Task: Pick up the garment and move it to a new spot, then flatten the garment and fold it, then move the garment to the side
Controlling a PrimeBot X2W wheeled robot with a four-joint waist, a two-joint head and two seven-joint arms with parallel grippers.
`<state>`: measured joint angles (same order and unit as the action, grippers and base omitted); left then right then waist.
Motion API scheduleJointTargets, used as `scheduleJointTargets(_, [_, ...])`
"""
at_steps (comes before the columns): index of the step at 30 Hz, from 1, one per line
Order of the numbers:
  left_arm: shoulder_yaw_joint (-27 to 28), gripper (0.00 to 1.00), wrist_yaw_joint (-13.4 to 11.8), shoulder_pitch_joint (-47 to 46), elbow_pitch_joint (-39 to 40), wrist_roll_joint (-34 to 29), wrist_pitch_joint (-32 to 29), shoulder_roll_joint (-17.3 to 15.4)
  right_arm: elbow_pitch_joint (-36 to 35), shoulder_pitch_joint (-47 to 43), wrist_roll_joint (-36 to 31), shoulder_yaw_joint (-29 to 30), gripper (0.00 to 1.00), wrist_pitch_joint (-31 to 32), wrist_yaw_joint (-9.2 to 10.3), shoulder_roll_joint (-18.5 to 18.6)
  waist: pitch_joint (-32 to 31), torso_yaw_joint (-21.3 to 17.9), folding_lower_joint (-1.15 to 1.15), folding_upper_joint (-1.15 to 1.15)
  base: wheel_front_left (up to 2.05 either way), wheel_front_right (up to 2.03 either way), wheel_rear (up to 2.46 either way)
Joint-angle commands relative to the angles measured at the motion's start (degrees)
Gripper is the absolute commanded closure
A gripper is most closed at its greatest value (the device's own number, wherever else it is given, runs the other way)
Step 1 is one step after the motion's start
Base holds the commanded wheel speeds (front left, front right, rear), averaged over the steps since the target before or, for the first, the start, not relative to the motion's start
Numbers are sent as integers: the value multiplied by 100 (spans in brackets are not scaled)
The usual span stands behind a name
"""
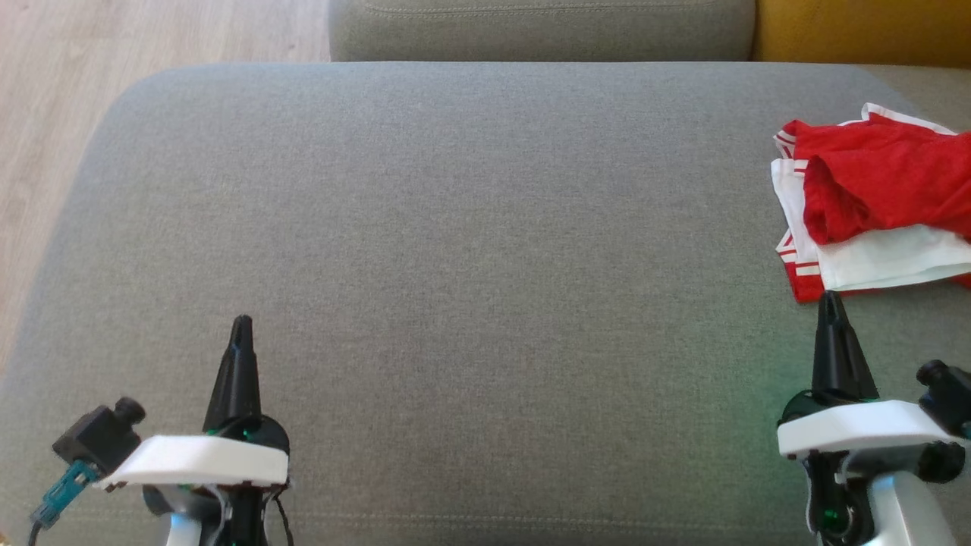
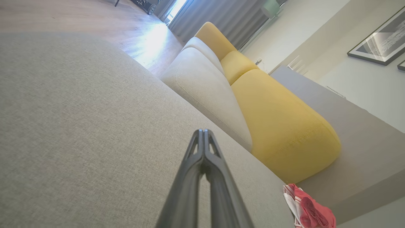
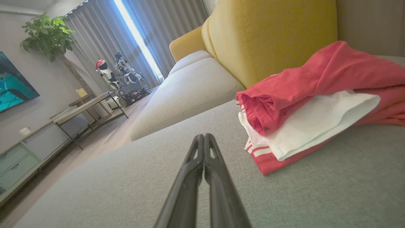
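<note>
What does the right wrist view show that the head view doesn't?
Right wrist view, not head view: a potted plant, grey curtains, two other robots and a low table. Head view, not right wrist view: the left pincer, shut, over the grey seat. Both: the red and white garment lying on that seat, the yellow cushion behind it, and the right pincer, shut, just short of the garment.

One garment [image 1: 872, 189], red and white, lies at the right edge of the grey seat [image 1: 455, 227]. There are two grippers at its front edge, the left gripper [image 1: 241, 324] and the right gripper [image 1: 831, 297]. There are two grey seats, the second seat [image 1: 538, 30] lying beyond the back edge. One plant [image 3: 47, 34], one table [image 3: 85, 109] and two other robots [image 3: 126, 79] stand by the curtains [image 3: 95, 31].
</note>
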<state>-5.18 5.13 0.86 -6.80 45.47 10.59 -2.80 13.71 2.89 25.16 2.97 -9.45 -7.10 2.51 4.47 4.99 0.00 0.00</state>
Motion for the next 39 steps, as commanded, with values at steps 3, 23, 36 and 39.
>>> scheduleJointTargets(3, [101, 100, 59, -309, 142, 240, -51, -89, -163, 222, 329, 26, 100, 80, -11, 30, -16, -18, 0, 0, 0, 0, 0])
scheduleJointTargets(23, [260, 100, 98, -388, -40, 1277, -353, -126, -121, 244, 1736, 90, 100, 406, -17, 38, -106, -124, 0, 0, 0, 0, 0])
scheduleJointTargets(36, [376, 100, 124, -441, -162, 1942, -561, -141, -94, 259, 2650, 134, 100, 620, -21, 42, -165, -193, 0, 0, 0, 0, 0])
scheduleJointTargets(39, [404, 100, 129, -454, -191, 2094, -610, -144, -87, 263, 2860, 144, 100, 669, -22, 42, -179, -209, 0, 0, 0, 0, 0])
